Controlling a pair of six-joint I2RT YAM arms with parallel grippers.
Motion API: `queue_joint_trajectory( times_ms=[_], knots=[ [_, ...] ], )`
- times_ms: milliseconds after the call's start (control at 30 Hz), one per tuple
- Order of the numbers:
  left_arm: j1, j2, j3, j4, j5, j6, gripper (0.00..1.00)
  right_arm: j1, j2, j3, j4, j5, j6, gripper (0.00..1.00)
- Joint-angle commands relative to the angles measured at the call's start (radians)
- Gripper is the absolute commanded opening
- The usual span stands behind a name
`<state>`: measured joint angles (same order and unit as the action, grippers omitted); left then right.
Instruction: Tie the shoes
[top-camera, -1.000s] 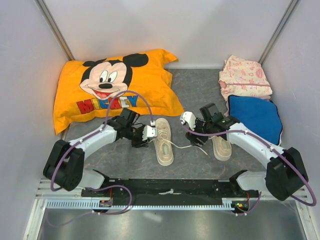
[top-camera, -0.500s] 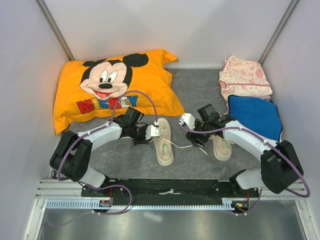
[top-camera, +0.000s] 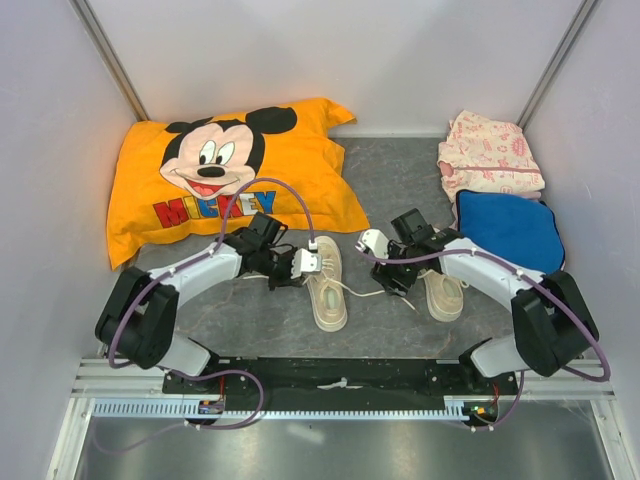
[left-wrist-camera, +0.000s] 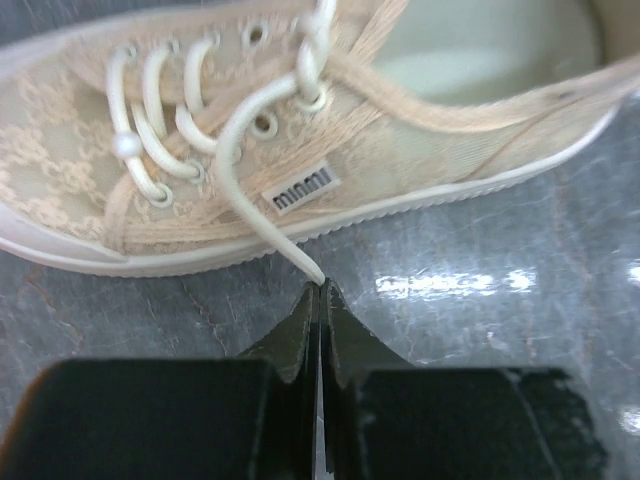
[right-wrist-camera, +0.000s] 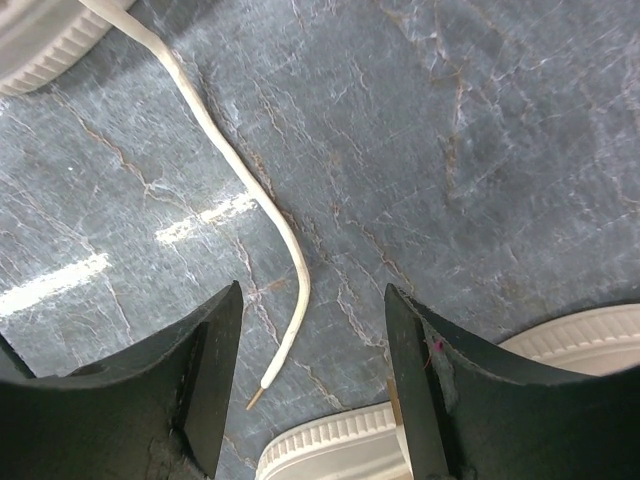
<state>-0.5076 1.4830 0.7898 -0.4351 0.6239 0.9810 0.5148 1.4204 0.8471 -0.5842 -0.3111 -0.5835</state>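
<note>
Two cream-beige sneakers lie on the grey floor: the left shoe (top-camera: 326, 285) and the right shoe (top-camera: 442, 293). My left gripper (top-camera: 295, 275) sits low beside the left shoe (left-wrist-camera: 300, 150) and is shut on its white lace (left-wrist-camera: 245, 140), which loops down from the eyelets to the jaw tips (left-wrist-camera: 320, 292). My right gripper (top-camera: 398, 282) is open between the shoes. The loose end of the other lace (right-wrist-camera: 290, 320) lies on the floor between its jaws (right-wrist-camera: 312, 335), untouched. A pale sole (right-wrist-camera: 330, 445) shows just beneath.
A yellow Mickey pillow (top-camera: 225, 170) lies at the back left. A pink cloth (top-camera: 488, 155) and a blue cloth (top-camera: 510, 232) lie at the back right. White walls close in both sides. A black rail (top-camera: 340, 378) runs along the near edge.
The right gripper has shifted slightly toward the loose lace end. The left arm's elbow has moved a little; its gripper stays by the left shoe.
</note>
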Motion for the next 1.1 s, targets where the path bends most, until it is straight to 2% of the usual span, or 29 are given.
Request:
queue_joint_trajectory(
  times_ms=[0,133,367,667,900,933,967,1067],
  knots=[
    [-0.016,-0.113,0.060,-0.047,0.149,-0.025,0.01,-0.001,0.028,-0.002,0.017,0.007,-0.007,0.66],
    [-0.052,-0.155,0.086,-0.042,0.186,-0.093,0.02,-0.001,0.051,-0.002,0.018,0.009,0.004,0.64],
    [-0.137,-0.191,0.104,0.067,0.181,-0.235,0.02,0.001,0.081,-0.016,0.027,0.007,0.039,0.61],
    [-0.178,-0.211,0.065,0.160,0.158,-0.269,0.02,0.002,0.126,-0.037,0.083,0.027,0.080,0.53],
    [-0.187,-0.211,0.052,0.191,0.154,-0.288,0.02,0.005,0.161,-0.031,0.101,0.069,0.123,0.22],
    [-0.187,-0.214,0.051,0.191,0.152,-0.286,0.02,0.007,0.161,-0.031,0.100,0.073,0.123,0.07],
    [-0.187,-0.216,0.052,0.193,0.152,-0.285,0.02,0.005,0.160,-0.029,0.099,0.078,0.123,0.00],
    [-0.186,-0.227,0.037,0.191,0.161,-0.274,0.02,0.002,0.140,0.001,0.096,0.083,0.145,0.00]
  ],
)
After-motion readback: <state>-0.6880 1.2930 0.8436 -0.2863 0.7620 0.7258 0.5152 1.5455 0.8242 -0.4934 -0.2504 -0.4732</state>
